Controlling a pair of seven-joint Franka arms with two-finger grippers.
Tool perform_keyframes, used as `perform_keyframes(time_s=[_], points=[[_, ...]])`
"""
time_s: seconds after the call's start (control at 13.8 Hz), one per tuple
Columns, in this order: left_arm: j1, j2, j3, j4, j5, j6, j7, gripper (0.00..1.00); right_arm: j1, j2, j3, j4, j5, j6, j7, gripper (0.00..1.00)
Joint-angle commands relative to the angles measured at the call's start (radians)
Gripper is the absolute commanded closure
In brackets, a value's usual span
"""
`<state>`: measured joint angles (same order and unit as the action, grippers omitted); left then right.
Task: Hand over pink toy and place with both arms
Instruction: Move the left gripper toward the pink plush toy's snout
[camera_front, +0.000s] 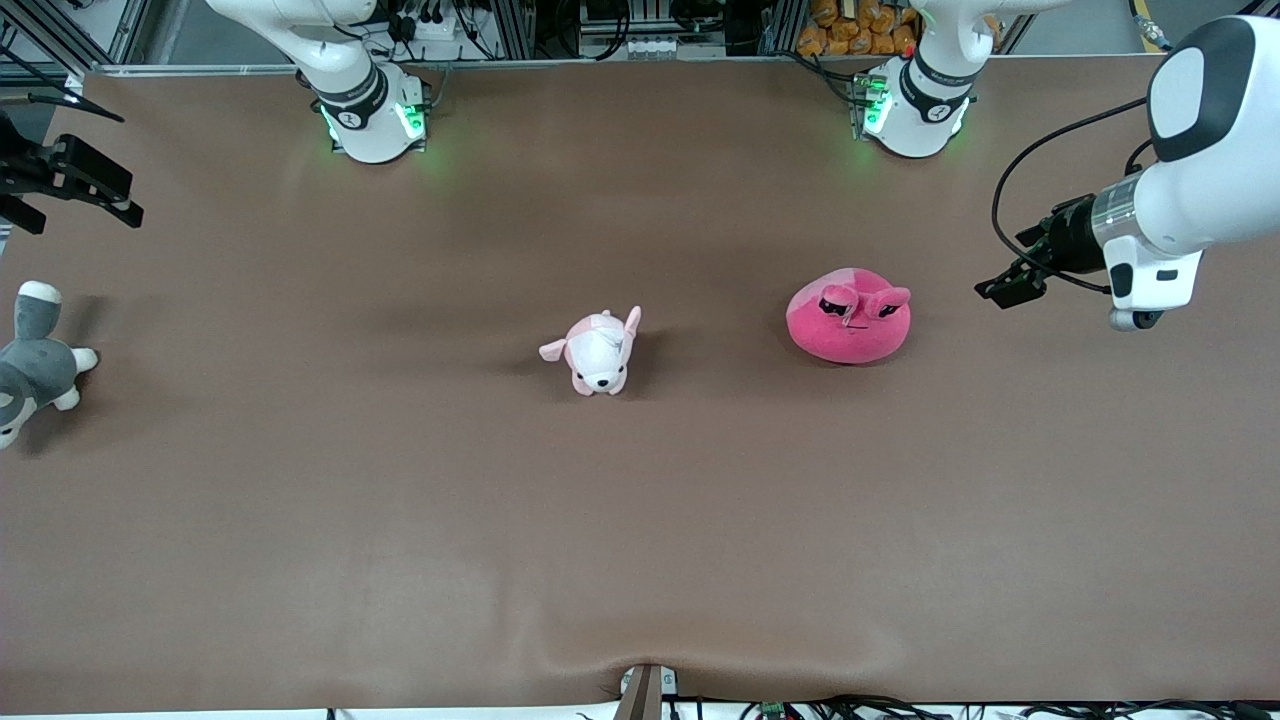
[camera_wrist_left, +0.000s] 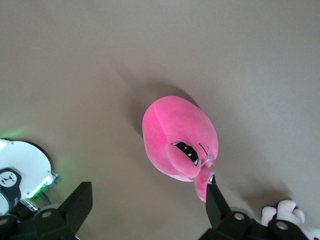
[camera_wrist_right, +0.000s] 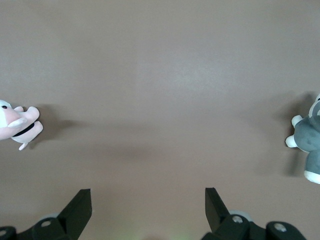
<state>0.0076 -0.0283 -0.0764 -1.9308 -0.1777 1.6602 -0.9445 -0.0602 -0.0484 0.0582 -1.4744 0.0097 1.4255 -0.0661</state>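
Note:
The pink toy (camera_front: 849, 320), a hot-pink round plush with floppy ears and half-closed eyes, lies on the brown table toward the left arm's end. It also shows in the left wrist view (camera_wrist_left: 179, 139). My left gripper (camera_front: 1003, 288) hangs open and empty in the air beside the toy, toward the left arm's end of the table; its own view shows it spread wide (camera_wrist_left: 148, 200). My right gripper (camera_front: 95, 192) is open and empty above the right arm's end of the table, its jaws wide apart in its own view (camera_wrist_right: 148, 201).
A small pale pink-and-white puppy plush (camera_front: 598, 351) lies mid-table, also in the right wrist view (camera_wrist_right: 17, 124). A grey-and-white plush animal (camera_front: 32, 362) lies at the table edge under the right gripper, also in the right wrist view (camera_wrist_right: 309, 138). Both arm bases (camera_front: 372, 118) stand at the robots' edge.

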Motion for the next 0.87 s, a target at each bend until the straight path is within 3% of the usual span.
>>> perform_keyframes(time_s=[0.0, 0.22, 0.65, 0.8], points=[[-0.006, 0.039, -0.005, 0.042, -0.014, -0.003, -0.098, 0.00, -0.012, 0.010, 0.006, 0.019, 0.012, -0.010, -0.012, 0.00], [-0.006, 0.060, -0.005, 0.042, -0.025, 0.016, -0.161, 0.00, -0.013, 0.010, 0.006, 0.017, 0.012, -0.010, -0.011, 0.00], [-0.008, 0.151, -0.003, 0.108, -0.082, 0.050, -0.561, 0.00, -0.013, 0.010, 0.006, 0.016, 0.012, -0.010, -0.011, 0.00], [-0.006, 0.171, -0.005, 0.125, -0.085, 0.050, -0.574, 0.00, -0.015, 0.010, 0.006, 0.016, 0.013, -0.011, -0.011, 0.00]])
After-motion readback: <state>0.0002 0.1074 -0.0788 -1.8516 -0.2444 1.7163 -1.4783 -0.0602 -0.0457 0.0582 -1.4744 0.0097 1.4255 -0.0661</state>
